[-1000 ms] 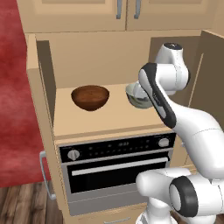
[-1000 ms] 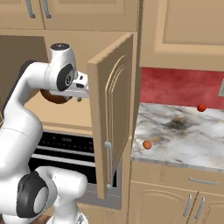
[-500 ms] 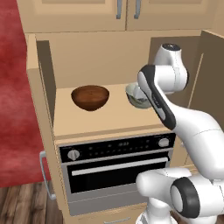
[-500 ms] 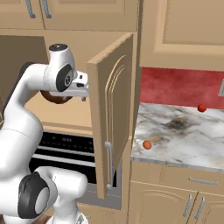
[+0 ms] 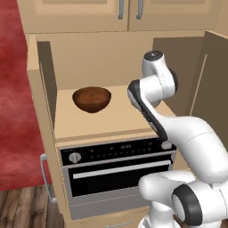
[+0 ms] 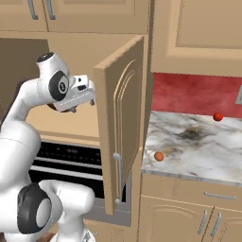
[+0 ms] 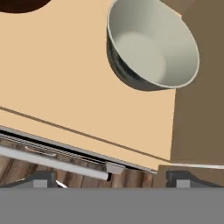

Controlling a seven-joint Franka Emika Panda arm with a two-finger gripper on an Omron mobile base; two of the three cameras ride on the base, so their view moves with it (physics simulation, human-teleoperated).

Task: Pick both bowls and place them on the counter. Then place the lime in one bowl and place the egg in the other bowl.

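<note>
The pale grey-green bowl [image 7: 153, 46] stands upright on the tan wood shelf [image 7: 65, 87], near its right wall. My gripper [image 7: 109, 181] is open, its fingertips [image 7: 41, 181] wide apart with nothing between them, and it hangs back from the bowl over the shelf's front edge. The dark brown bowl [image 5: 91, 99] sits further left on the same shelf. In the left base view my arm covers the grey-green bowl. The egg [image 6: 159, 156] lies on the marbled counter [image 6: 198, 146] near its front left corner. The lime is out of view.
The shelf sits above a built-in oven [image 5: 116, 173]. An open cabinet door [image 6: 120, 142] stands between the shelf and the counter, close to my hand. A small red ball [image 6: 217, 116] rests at the back of the counter by the red wall.
My arm has shifted slightly and now covers the grey-green bowl in the left base view. Both bowls, the egg and the red ball stay where they were.
</note>
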